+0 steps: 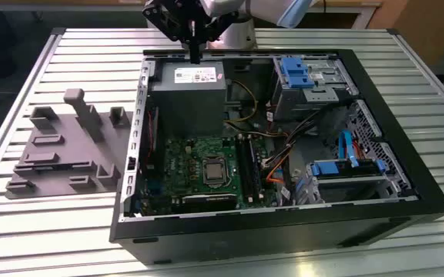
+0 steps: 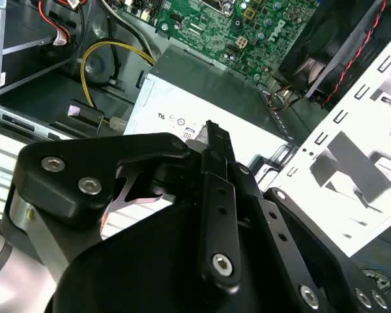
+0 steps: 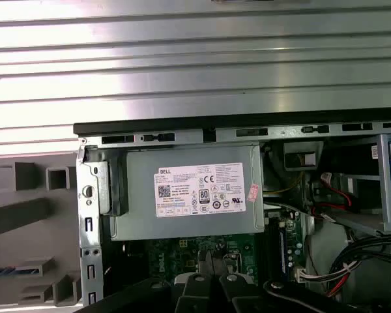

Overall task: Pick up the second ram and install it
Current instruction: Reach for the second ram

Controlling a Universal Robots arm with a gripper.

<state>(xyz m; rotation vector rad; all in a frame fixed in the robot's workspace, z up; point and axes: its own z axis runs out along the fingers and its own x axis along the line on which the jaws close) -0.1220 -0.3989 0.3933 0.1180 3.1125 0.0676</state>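
My gripper (image 1: pixel 196 57) hangs above the back edge of the open computer case (image 1: pixel 406 173), over the grey power supply (image 1: pixel 187 95). Its fingers (image 2: pixel 212 140) are shut, and I see nothing between them. In the first wrist view the fingertips (image 3: pixel 199 274) point down over the power supply (image 3: pixel 189 195) and the green motherboard (image 3: pixel 163 261). A thin dark strip with bluish specks (image 3: pixel 10 270) rests in a slot of the grey fixture (image 3: pixel 26 215) beside the case; it looks like the second ram seen on edge. The long black sockets (image 1: pixel 246 170) lie on the motherboard (image 1: pixel 198 167).
The case sits on a ribbed metal table (image 1: pixel 44 231). The grey fixture (image 1: pixel 64 147), with its tall post, is at the exterior view's left. Blue drive brackets (image 1: pixel 295 72) and loose cables (image 1: pixel 283 161) crowd the case at the exterior view's right. A fan (image 2: pixel 332 52) is mounted on the case wall.
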